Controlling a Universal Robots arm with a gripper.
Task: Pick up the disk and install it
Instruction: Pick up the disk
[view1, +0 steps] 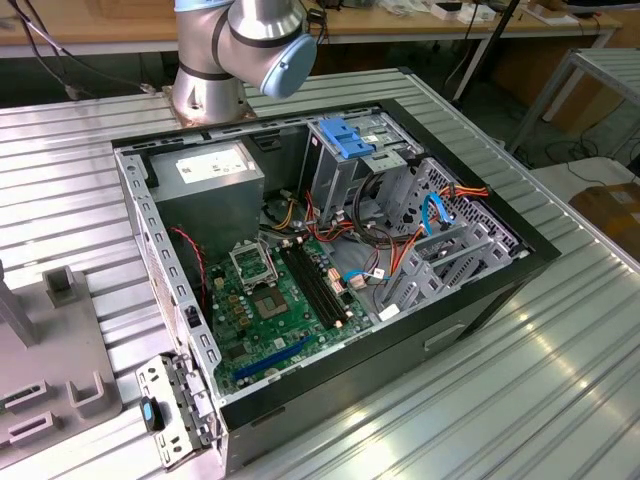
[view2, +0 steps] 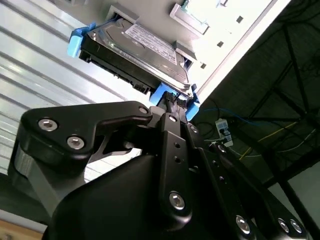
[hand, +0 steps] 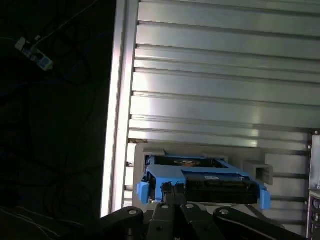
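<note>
A big silver table with ridges (view1: 560, 340) fills the room's middle. On it stands an open black computer case (view1: 420, 345) with a green board inside. Behind the case sits the thick silver base of the robot arm (view1: 215, 85).

The disk, a flat grey metal box with a bright blue plastic frame around it (view2: 135, 47), is not in the case. In the first wrist view it rests in a pale grey holder (hand: 260, 172) on the table, close to the table's edge.

The black metal claw (view2: 172, 102) is right up against 1 short end of the disk, at the blue frame. The claw is shut, but I cannot tell whether it has hold of the disk.

I think the disk is heavy for how small it is. It looks hard and stiff and will not bend. Its metal top looks smooth, so it may slip. The blue frame is thinner plastic and may flex. The parts inside may break if bumped. The blue end by the claw looks like the best place to take hold.
</note>
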